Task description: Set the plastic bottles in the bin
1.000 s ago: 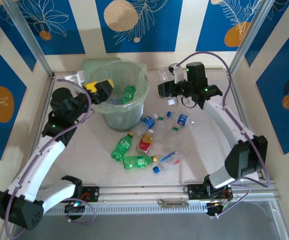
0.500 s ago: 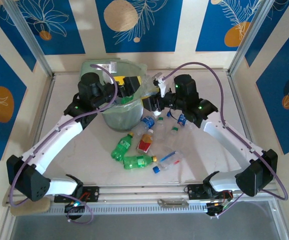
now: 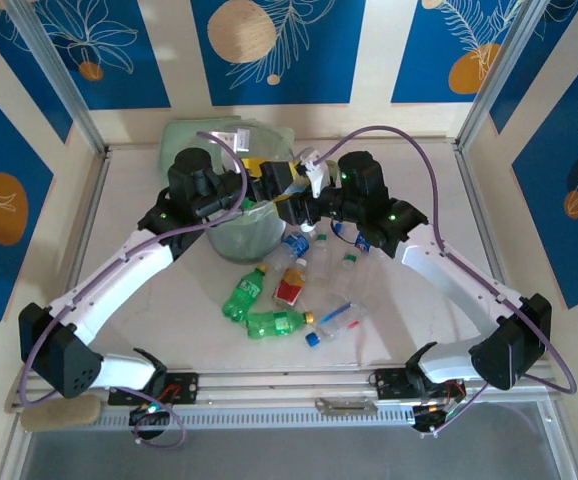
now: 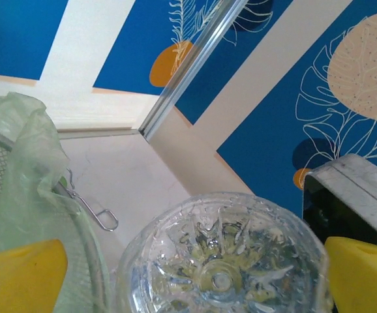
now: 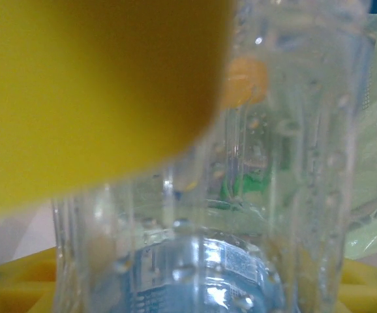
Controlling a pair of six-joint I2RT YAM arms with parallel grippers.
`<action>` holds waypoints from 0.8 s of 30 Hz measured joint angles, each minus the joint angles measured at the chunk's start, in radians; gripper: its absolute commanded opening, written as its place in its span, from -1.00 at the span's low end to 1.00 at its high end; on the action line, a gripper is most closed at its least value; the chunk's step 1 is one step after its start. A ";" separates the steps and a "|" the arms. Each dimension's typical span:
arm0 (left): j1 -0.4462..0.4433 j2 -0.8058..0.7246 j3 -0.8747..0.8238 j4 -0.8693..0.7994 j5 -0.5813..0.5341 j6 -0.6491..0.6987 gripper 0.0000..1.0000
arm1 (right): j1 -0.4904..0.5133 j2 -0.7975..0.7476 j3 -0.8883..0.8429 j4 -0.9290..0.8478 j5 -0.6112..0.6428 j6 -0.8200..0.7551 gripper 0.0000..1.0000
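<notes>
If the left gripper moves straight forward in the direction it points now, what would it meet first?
Most likely the clear bottle: its base sits between the left gripper's open fingers. The right gripper holds it.

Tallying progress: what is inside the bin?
From above, the left hand, the right hand and its clear bottle cover the mouth of the bin. The green bag liner shows; the contents are hidden.

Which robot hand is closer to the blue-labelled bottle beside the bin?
Right. The right gripper, gripping a clear bottle, is just beyond the blue-labelled bottle; the left gripper is farther left, over the bin.
</notes>
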 measured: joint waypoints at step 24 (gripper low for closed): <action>0.139 -0.042 0.032 -0.018 -0.084 0.052 0.34 | -0.031 -0.086 -0.092 0.096 -0.032 0.056 0.80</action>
